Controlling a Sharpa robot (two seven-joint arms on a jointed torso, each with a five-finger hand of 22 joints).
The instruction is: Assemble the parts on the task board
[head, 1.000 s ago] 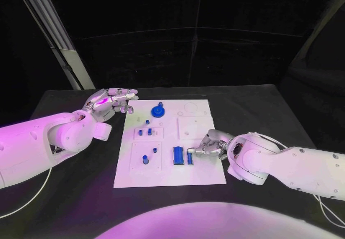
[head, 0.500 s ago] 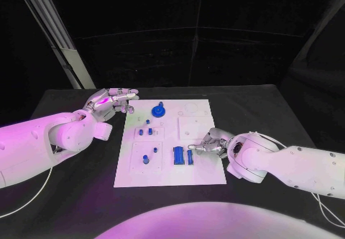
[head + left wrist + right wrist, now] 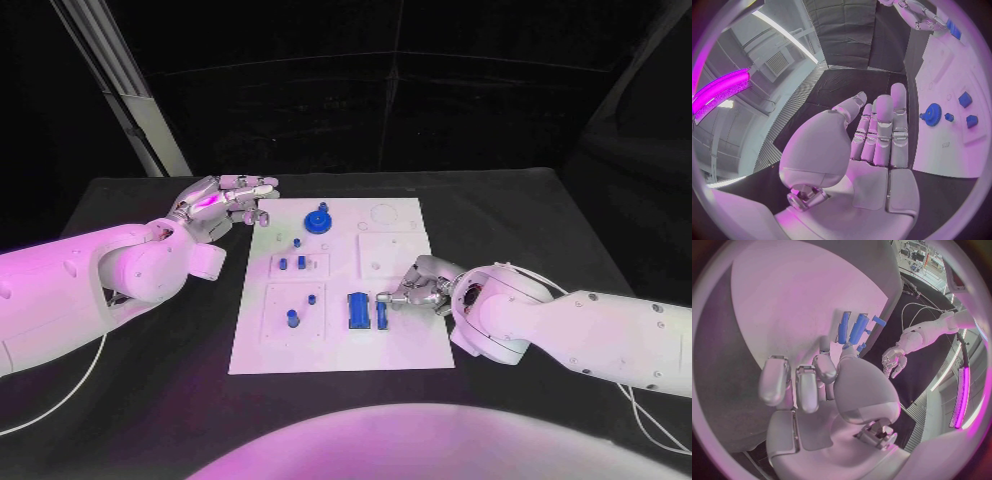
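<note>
The white task board (image 3: pixel 411 345) lies mid-table. On it sit a wide blue block (image 3: pixel 356 312) and a narrow blue bar (image 3: pixel 381 316) side by side. A blue gear (image 3: pixel 319 218) stands near the far edge, and small blue pegs (image 3: pixel 294 263) sit left of centre. My right hand (image 3: pixel 418 285) rests over the board's right half, its fingertips at the far end of the narrow bar (image 3: pixel 844 326), gripping nothing. My left hand (image 3: pixel 224 205) hovers flat with straight fingers off the board's far left corner, near the gear (image 3: pixel 932 111).
The black table (image 3: pixel 144 350) surrounds the board. A slanted metal post (image 3: pixel 123 95) rises behind the left arm. My bulky right forearm (image 3: pixel 562 325) lies across the table to the right of the board.
My right hand has stayed in place at the narrow bar. The left hand and the parts have stayed put.
</note>
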